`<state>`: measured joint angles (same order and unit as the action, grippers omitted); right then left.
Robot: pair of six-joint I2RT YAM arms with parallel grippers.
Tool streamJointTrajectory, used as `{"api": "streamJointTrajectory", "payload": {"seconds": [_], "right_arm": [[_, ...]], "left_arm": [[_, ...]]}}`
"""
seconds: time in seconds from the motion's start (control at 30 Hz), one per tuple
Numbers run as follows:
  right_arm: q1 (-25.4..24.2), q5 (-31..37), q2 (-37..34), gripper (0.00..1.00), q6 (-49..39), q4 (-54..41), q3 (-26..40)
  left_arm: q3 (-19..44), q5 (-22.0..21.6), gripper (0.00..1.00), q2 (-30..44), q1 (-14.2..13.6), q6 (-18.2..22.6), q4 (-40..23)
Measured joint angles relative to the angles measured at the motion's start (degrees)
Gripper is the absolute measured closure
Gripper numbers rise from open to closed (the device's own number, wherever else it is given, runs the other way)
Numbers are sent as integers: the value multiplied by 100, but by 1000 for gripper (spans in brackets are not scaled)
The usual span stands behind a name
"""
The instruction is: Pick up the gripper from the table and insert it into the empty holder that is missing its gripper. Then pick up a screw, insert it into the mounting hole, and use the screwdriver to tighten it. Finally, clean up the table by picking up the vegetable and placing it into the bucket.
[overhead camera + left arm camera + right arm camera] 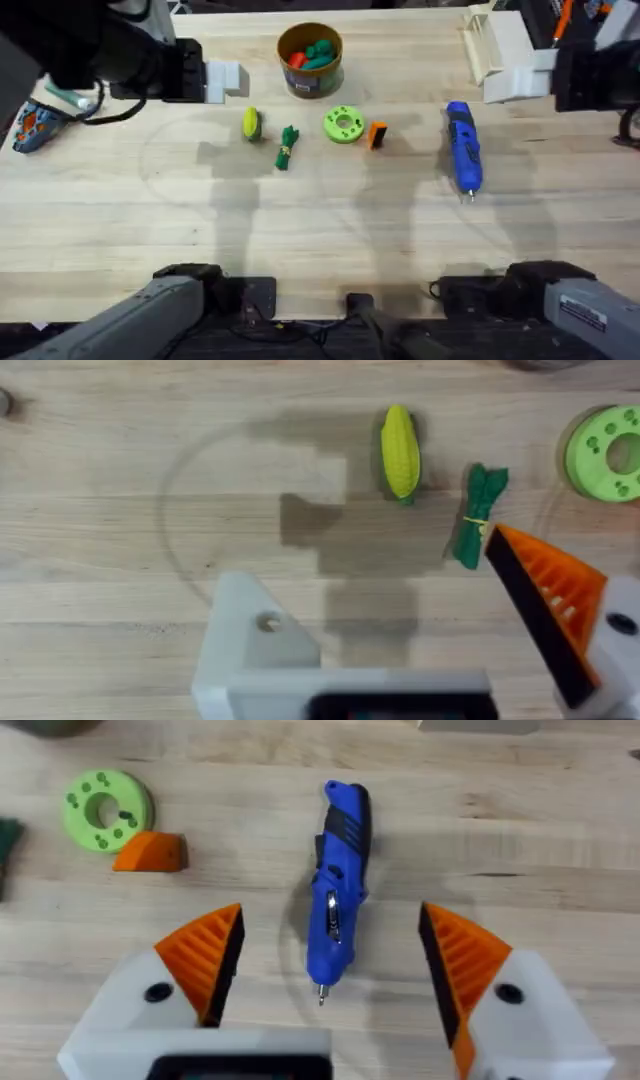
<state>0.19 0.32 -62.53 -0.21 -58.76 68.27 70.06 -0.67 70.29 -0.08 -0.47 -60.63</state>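
Note:
The gripper (377,134) (150,852), a small orange wedge, lies on the table (320,220) beside a green disc. My left gripper (226,80) (370,565) hovers open over the table; one side is the holder (250,640), a bare white mount, and the other carries an orange ribbed tip. The screwdriver (463,148) (335,890), blue, lies right of centre, directly below my open right gripper (515,85) (330,915). A yellow corn (250,123) (400,450) and a green vegetable (287,147) (478,515) lie near the bucket (310,60), which holds other vegetables.
A bright green disc (343,124) (605,452) (105,810) with holes sits between the green vegetable and the orange wedge. A white rack (490,45) stands at the back right. A colourful object (35,125) lies at the far left edge.

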Motion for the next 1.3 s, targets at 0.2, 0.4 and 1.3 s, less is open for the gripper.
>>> {"api": "streamJointTrajectory", "payload": {"seconds": [0.2, 0.4, 1.3], "right_arm": [[0, 0, -120, 11, 0, 0, 4], [0, 0, -124, 11, 0, 0, 7], [2004, 890, -124, 10, 1902, -39, 51]], "left_arm": [[0, 0, 15, 187, 0, 0, -5], [4, 0, 15, 187, 0, 0, -6], [7, 0, 15, 187, 0, 1, -6]]}}
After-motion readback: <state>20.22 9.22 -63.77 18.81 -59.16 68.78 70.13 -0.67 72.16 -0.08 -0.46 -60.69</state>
